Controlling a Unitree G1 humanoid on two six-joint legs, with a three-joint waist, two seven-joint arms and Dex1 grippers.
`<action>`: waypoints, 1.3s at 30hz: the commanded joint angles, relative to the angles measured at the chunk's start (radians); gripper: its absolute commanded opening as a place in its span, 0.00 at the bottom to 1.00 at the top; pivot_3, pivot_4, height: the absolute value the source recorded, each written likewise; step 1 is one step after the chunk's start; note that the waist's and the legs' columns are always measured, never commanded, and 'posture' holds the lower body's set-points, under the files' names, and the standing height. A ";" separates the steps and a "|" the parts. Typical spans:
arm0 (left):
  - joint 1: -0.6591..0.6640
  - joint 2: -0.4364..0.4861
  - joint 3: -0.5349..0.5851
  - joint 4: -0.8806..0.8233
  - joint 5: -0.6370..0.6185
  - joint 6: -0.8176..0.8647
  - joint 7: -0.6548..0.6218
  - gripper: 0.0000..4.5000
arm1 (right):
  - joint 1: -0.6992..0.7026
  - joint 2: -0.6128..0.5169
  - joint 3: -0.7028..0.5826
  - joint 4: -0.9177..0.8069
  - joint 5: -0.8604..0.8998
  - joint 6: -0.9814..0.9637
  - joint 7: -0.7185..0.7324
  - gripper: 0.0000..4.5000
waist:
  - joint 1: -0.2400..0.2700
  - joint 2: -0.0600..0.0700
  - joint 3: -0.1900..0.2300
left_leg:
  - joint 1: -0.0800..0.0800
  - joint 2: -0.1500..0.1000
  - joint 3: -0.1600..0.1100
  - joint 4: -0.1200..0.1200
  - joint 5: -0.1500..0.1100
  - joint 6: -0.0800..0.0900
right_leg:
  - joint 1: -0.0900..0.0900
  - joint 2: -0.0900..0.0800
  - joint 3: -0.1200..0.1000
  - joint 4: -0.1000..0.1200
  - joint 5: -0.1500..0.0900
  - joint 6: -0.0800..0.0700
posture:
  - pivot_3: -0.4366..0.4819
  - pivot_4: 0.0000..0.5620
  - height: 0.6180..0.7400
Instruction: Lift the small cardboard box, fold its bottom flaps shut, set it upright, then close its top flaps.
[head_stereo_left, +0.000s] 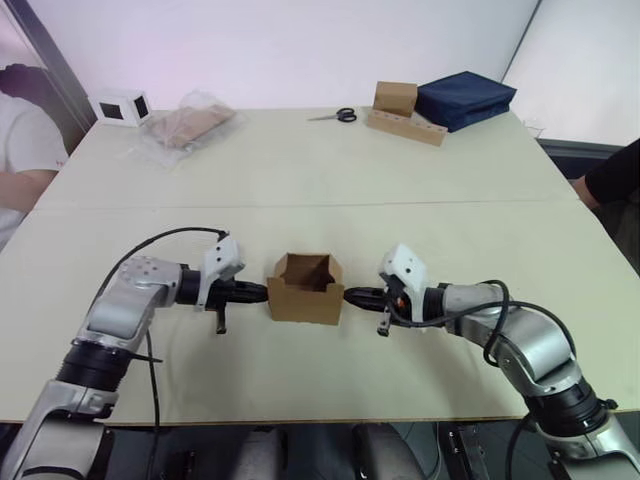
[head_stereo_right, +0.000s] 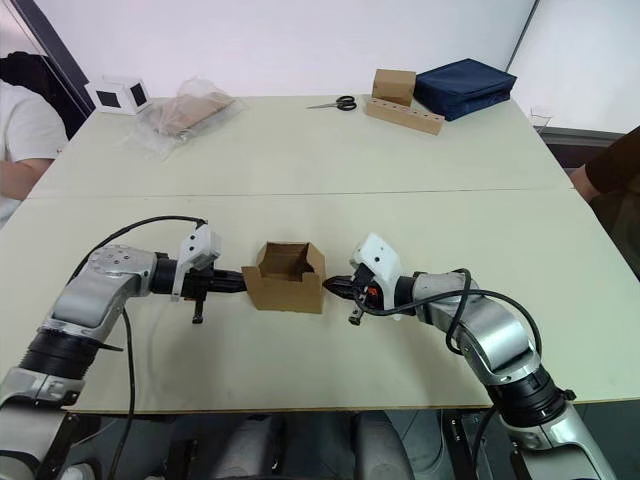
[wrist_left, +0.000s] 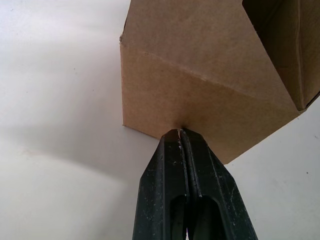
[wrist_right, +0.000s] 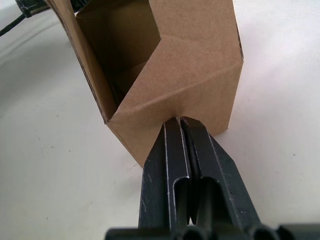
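Near the lower middle of the frame, the small cardboard box stands on the desk with its top flaps open. The left gripper touches the box's left wall with its jaws together, and the right gripper touches the right wall, jaws together too. Around the box the desk surface is free up to its front edge. Scissors and a plastic bag lie well apart, along the upper edge.

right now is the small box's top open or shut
Open: the small cardboard box stands upright on the table, top flaps raised, its hollow inside visible.
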 joint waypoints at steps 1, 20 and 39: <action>-0.006 0.054 0.056 -0.028 -0.026 -0.008 -0.024 0.00 | 0.009 -0.048 -0.023 -0.036 -0.019 -0.034 0.030 0.00 | 0.000 0.000 0.000 | 0.000 0.000 0.000 0.000 0.000 0.000 | 0.000 0.000 0.000 0.000 0.000 0.000 | 0.48 0.27 1.00; -0.036 -0.017 0.103 -0.179 -0.200 0.190 0.084 0.00 | -0.114 0.031 -0.092 0.086 0.126 -0.059 0.183 0.00 | -0.003 0.000 0.000 | 0.000 0.000 0.000 0.000 0.000 0.000 | 0.000 0.000 0.000 0.000 0.000 0.000 | 0.48 0.27 1.00; 0.018 -0.054 0.049 -0.171 -0.117 0.118 0.165 0.00 | -0.142 0.088 0.027 0.276 -0.043 -0.204 0.242 0.00 | -0.007 0.000 -0.002 | 0.003 0.000 0.000 0.000 0.000 0.000 | 0.003 0.000 0.000 0.000 0.000 0.000 | 0.48 0.27 1.00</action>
